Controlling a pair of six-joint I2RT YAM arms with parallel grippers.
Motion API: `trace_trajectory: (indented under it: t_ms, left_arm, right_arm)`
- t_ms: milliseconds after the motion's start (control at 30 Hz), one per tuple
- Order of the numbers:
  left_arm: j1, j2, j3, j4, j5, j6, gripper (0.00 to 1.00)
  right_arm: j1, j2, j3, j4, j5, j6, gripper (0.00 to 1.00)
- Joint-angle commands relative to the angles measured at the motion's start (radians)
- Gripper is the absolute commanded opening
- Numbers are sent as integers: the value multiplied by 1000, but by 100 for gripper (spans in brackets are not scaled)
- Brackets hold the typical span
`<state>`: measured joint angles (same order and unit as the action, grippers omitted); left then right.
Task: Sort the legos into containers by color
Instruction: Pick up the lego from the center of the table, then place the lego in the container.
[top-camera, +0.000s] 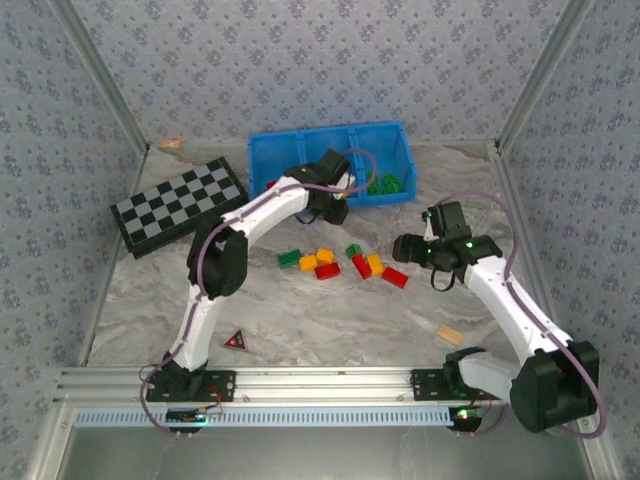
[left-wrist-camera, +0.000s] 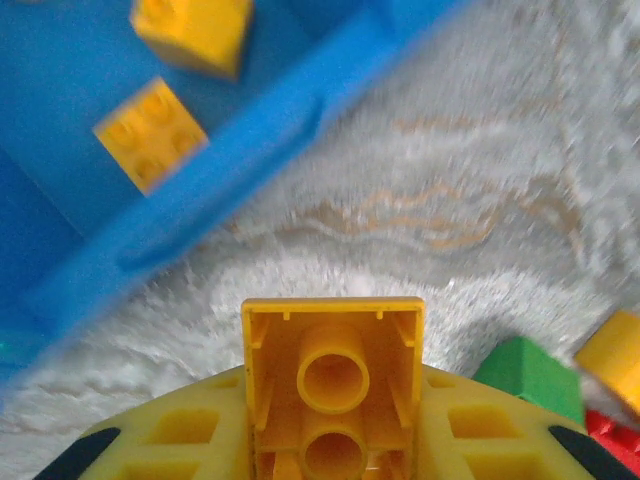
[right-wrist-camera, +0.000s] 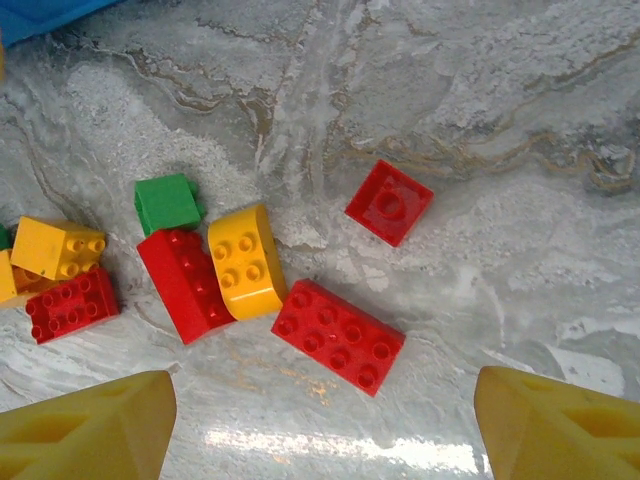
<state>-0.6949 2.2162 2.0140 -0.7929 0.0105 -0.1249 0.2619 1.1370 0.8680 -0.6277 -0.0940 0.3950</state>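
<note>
Left claw (left-wrist-camera: 330, 455) tight around yellow lego (left-wrist-camera: 333, 365), just outside blue tray (left-wrist-camera: 200, 190).

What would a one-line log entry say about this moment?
left gripper: shut on yellow brick, near blue tray | right gripper: open, above loose bricks | sorting: unfinished

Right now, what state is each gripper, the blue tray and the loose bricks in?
Left gripper: shut on a yellow plastic studded brick.
Right gripper: open, empty.
Blue three-compartment plastic tray: upright, holding sorted bricks.
Loose red, yellow and green bricks: unsorted, outside the tray.
</note>
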Motion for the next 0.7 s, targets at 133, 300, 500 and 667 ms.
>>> trace_trajectory:
  t_ms: [133, 300, 500, 667]
  left_arm:
    - [39, -23, 120, 20, -55, -58, 26]
    - [68, 89, 288, -11, -64, -64, 26]
    - [86, 225, 485, -39, -103, -72, 27]
    - [92, 293, 576, -42, -112, -79, 27]
  right_arm:
    - [27, 86, 40, 71, -34, -32, 78]
    - [84, 134, 62, 68, -13, -17, 78]
    - [143, 189, 86, 65, 49, -10, 78]
    - [161, 225, 116, 71, 81, -49, 78]
